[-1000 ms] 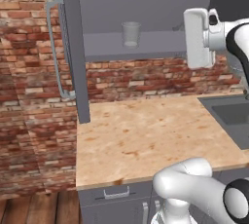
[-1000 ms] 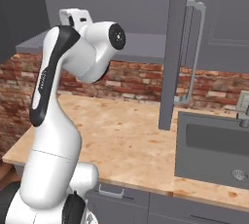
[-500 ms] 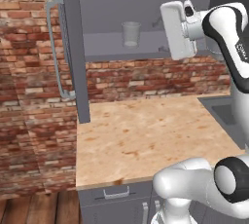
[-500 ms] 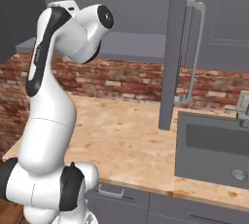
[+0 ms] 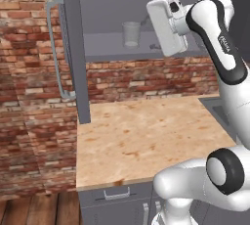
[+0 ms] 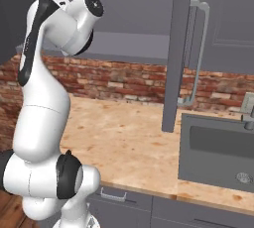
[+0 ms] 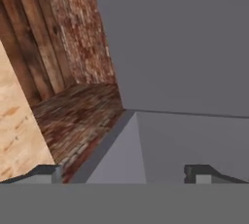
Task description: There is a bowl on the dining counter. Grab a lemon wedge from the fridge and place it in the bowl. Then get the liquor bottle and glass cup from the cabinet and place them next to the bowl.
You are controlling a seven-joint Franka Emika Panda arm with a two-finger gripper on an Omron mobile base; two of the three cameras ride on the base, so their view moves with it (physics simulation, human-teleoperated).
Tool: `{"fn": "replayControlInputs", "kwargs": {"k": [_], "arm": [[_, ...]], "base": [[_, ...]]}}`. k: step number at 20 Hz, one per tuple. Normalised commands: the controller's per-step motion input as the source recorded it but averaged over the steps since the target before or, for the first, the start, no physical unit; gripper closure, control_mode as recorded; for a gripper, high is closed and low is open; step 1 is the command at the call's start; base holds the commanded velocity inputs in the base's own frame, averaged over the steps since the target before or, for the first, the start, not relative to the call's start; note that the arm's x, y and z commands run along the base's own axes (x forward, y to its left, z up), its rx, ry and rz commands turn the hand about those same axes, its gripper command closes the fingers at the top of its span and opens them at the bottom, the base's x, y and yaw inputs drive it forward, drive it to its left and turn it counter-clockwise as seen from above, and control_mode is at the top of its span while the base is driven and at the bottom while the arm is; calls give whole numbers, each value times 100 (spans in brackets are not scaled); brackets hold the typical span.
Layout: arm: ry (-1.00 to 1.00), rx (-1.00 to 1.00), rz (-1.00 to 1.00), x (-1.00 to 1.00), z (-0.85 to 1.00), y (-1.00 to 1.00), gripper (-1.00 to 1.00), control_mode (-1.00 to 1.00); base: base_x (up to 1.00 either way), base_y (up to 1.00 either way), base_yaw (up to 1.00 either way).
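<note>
The glass cup (image 5: 131,34) stands upright on the grey shelf of the open cabinet (image 5: 112,48). In the left base view my white hand (image 5: 167,26) is raised at shelf height, just right of the cup and apart from it. In the hand view my gripper (image 7: 121,172) is open with nothing between its dark fingertips (image 7: 44,171), facing the cabinet's grey panel and the brick wall below it. The liquor bottle, bowl, lemon wedge, fridge and dining counter are out of view.
The open cabinet door (image 5: 71,48) with its bar handle (image 5: 54,48) juts out on the left; the right door (image 6: 178,48) hangs open too. Below lies a wood-topped counter (image 5: 141,136) against brick, with a sink (image 6: 218,152) and faucet (image 6: 246,108) at its right.
The arm has swung left, carrying the hand from the right edge of the left base view to just beside the cup. The jaws stayed open.
</note>
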Motion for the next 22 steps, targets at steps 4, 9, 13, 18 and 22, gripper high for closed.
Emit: {"fn": "replayControlInputs", "kwargs": {"k": [4, 9, 13, 18, 22], "arm": [[0, -5, -9, 30, 0, 16, -100, -100], [0, -6, -15, 30, 0, 6, -100, -100], [0, -2, -16, 31, 0, 3, -100, -100], [0, 0, -15, 26, 0, 1, -100, -100], [0, 0, -15, 24, 0, 1, -100, -100]], "base": [[0, 0, 0], [0, 0, 0], [0, 0, 0], [0, 0, 0], [0, 0, 0]]}}
